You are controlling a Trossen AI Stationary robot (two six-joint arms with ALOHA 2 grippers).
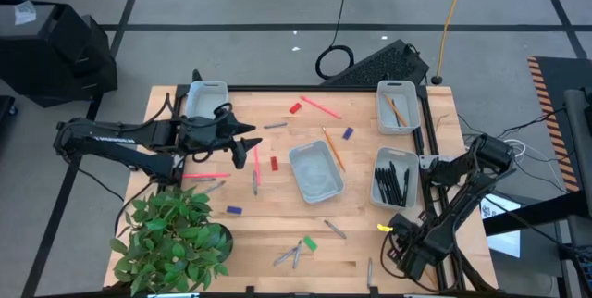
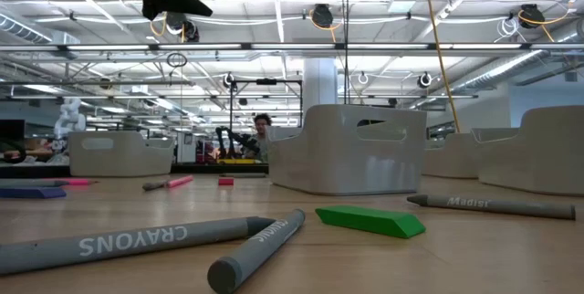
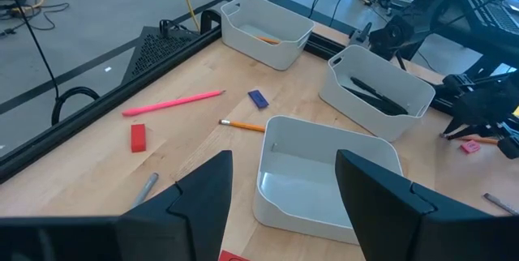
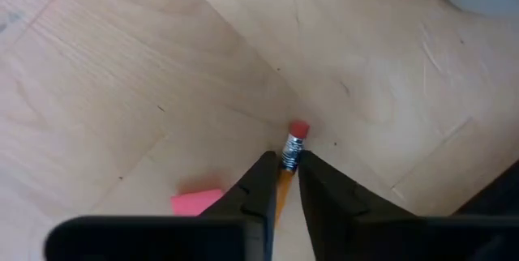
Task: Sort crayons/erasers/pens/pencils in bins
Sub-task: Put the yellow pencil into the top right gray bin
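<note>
My right gripper (image 1: 384,227) (image 4: 285,162) is at the table's near right, shut on an orange pencil (image 4: 290,152) with a red rubber tip. A pink eraser (image 4: 197,203) lies on the wood beside it. My left gripper (image 1: 246,142) (image 3: 284,200) hovers open above the table's left middle, with nothing between its fingers. The four bins are an empty middle one (image 1: 316,170), one with black pens (image 1: 396,178), one with a pencil (image 1: 398,105), and one at the far left (image 1: 205,99). Pink pencils (image 1: 256,164), grey crayons (image 2: 137,239) and a green eraser (image 2: 370,221) lie loose. My right gripper pinches the pencil just behind its metal ferrule (image 4: 291,154) between the two fingertips. The pencil runs across the fingers, and its red rubber tip (image 4: 298,129) sticks out past them sideways along the table. I cannot tell whether the tip touches the wood.
A potted plant (image 1: 171,238) stands at the near left corner. Red (image 3: 139,137) and blue (image 3: 258,98) erasers, an orange pencil (image 3: 243,125) and a pink pencil (image 3: 174,103) lie far of the middle bin. A black rail (image 1: 425,136) runs along the right side.
</note>
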